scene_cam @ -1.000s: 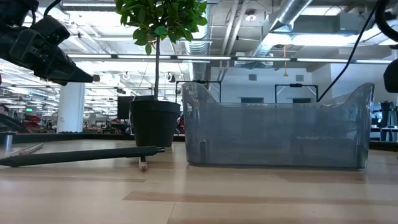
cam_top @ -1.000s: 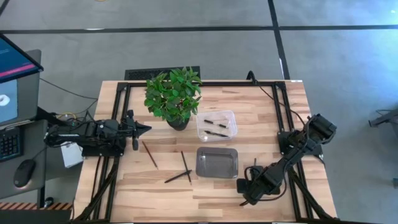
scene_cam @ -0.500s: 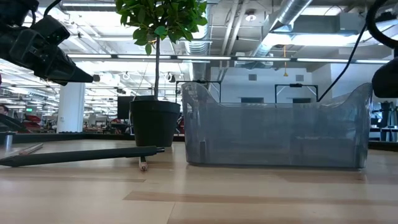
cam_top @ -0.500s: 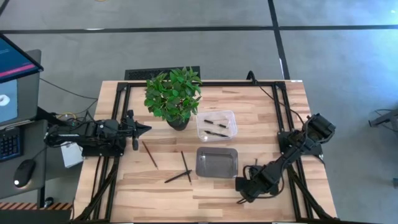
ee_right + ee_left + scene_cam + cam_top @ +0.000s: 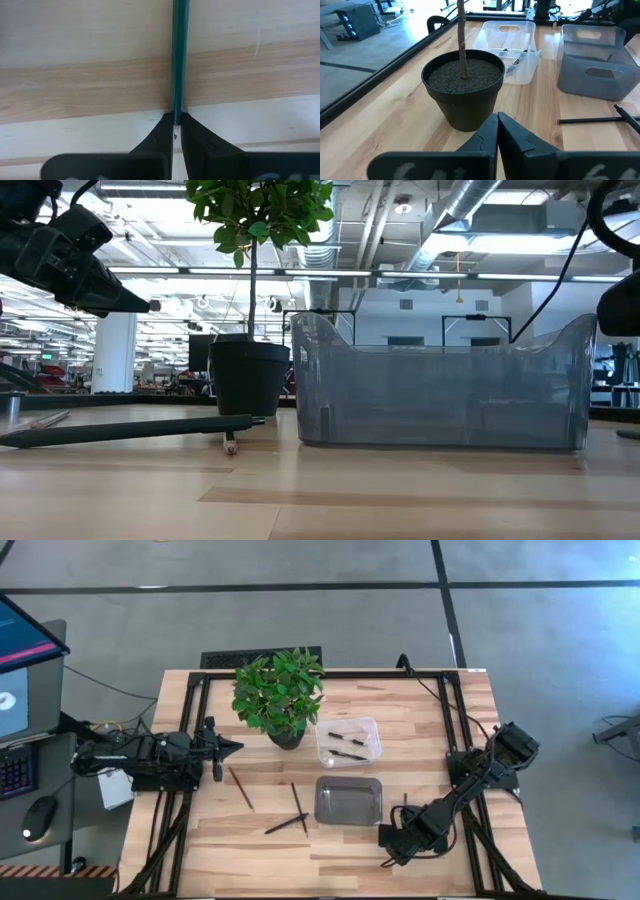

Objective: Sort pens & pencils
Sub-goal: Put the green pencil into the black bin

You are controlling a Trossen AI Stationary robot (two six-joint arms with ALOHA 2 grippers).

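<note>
My right gripper point(image 5: 176, 120), at the table's near right point(image 5: 397, 836), is shut on a slim teal-green pencil point(image 5: 178, 55), which shows as a short dark stick point(image 5: 404, 801) right of the grey tray point(image 5: 349, 801). My left gripper point(image 5: 497, 122) is shut and empty at the left edge point(image 5: 235, 747), beside the plant pot point(image 5: 465, 90). Three sticks lie flat on the table: a reddish one point(image 5: 241, 788) and two crossed dark ones point(image 5: 298, 807), point(image 5: 283, 825). A few pens lie in the clear tray point(image 5: 348, 743). My right gripper pinches the teal-green pencil between its two fingertips point(image 5: 165, 125), at the pencil's near end point(image 5: 177, 111). The fingers come from above. The rest of the pencil runs on past the fingertips toward the table's far edge, close over the wood. Whether it is lifted clear, I cannot tell.
A potted plant point(image 5: 280, 690) stands at the far middle, left of the clear tray. The grey tray is empty. In the low view a long black pen point(image 5: 130, 430) lies left of the grey tray point(image 5: 440, 385). Bare wood lies along the near edge point(image 5: 330, 860).
My right gripper has gone a little toward the table's left edge, and the pencil in it has shifted the same way.
</note>
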